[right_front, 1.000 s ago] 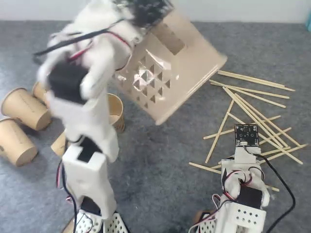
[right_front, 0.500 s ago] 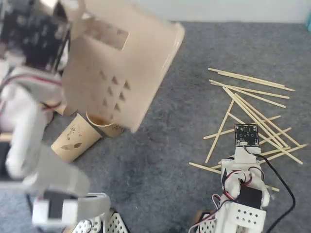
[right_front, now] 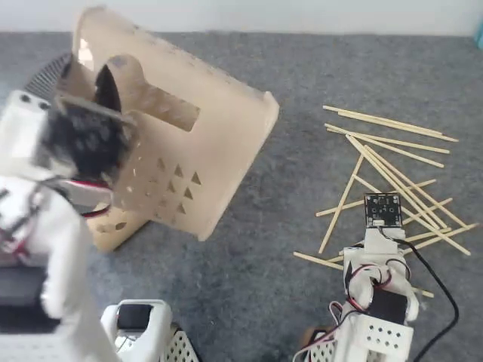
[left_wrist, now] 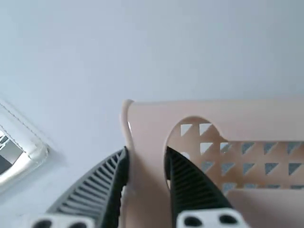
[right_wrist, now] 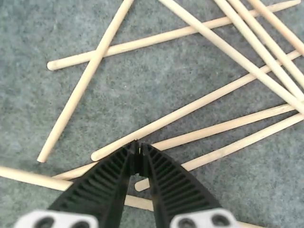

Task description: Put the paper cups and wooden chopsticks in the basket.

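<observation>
The grey carpeted surface (right_front: 287, 264) carries all task items except the basket.

1. Basket (right_front: 189, 143): a beige plastic basket with triangular perforations and a handle cut-out. It is tilted steeply, one corner raised high and its lower edge also well above the surface.

2. Left arm (right_front: 45, 249): positioned directly beside the basket, on its raised side. The left gripper (left_wrist: 146, 154) has its fingers (left_wrist: 190, 185) closed on the basket's wall (left_wrist: 237, 118), one finger on each face, just beside the handle cut-out.

3. Right arm (right_front: 377, 302): positioned well apart from the basket, on the side opposite the left arm. The right gripper (right_wrist: 137, 147) points down at the surface. Its fingers (right_wrist: 164, 180) are pressed together at the tips and hold nothing.

4. Wooden chopsticks (right_front: 392, 173): scattered loosely and crossing one another on the surface, well apart from the basket, around and beyond the right gripper. Several wooden chopsticks (right_wrist: 190, 109) lie directly below the closed fingertips. None is in the basket.

5. Paper cup (right_front: 113, 232): lying on its side, partly hidden from view by the basket's lower edge.
</observation>
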`<control>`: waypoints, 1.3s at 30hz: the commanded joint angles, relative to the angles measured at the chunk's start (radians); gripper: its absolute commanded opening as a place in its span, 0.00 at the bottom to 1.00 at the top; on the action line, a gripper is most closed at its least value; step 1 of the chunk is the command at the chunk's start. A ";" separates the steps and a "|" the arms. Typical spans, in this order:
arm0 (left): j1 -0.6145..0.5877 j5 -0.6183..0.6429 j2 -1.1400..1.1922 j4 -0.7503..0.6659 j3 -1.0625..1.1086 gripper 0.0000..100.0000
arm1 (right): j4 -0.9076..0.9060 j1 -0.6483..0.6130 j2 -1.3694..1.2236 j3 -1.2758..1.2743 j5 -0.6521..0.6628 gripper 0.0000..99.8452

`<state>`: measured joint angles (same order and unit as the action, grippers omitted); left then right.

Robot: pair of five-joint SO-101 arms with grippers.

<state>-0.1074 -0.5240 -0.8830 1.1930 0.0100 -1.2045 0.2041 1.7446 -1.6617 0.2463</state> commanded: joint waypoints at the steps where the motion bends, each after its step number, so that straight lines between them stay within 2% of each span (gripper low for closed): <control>1: 0.025 -0.014 -0.265 -0.338 0.383 0.01 | -0.004 0.005 -0.004 0.029 0.015 0.01; 5: 0.025 -0.014 -0.433 -0.562 0.659 0.01 | -0.004 0.002 -0.004 0.029 0.015 0.01; 9: 0.035 -0.051 -0.514 -0.698 0.831 0.01 | -0.002 0.001 -0.004 0.028 0.015 0.01; 11: 0.081 -0.097 -0.545 -0.747 0.886 0.01 | -0.002 0.001 -0.004 0.028 0.015 0.01; 17: 0.226 -0.149 -0.583 -0.764 0.915 0.01 | -0.002 0.001 -0.004 0.028 0.015 0.01; 22: 0.265 -0.316 -0.583 -0.769 0.944 0.01 | -0.002 0.002 -0.004 0.028 0.015 0.01; 25: 0.281 -0.496 -0.589 -0.801 1.000 0.01 | -0.002 0.001 -0.004 0.028 0.015 0.01; 27: 0.287 -0.491 -0.591 -0.864 1.036 0.01 | -0.002 0.001 -0.004 0.029 0.015 0.01; 30: 0.299 -0.420 -0.591 -1.062 1.121 0.01 | -0.002 0.002 -0.004 0.031 0.015 0.01; 32: 0.316 -0.356 -0.591 -1.264 1.214 0.01 | -0.002 0.004 -0.004 0.031 0.015 0.01; 34: 0.327 -0.342 -0.591 -1.473 1.339 0.01 | -0.002 0.005 -0.004 0.031 0.015 0.01; 37: 0.407 -0.486 -0.583 -1.714 1.526 0.01 | -0.002 0.005 -0.004 0.031 0.015 0.01; 39: 0.456 -0.557 -0.589 -1.778 1.603 0.01 | -0.002 0.005 -0.004 0.031 0.015 0.01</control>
<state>0.2808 -0.9858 -1.4477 -0.3997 1.5382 -1.2045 0.2041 1.7446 -1.6617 0.2463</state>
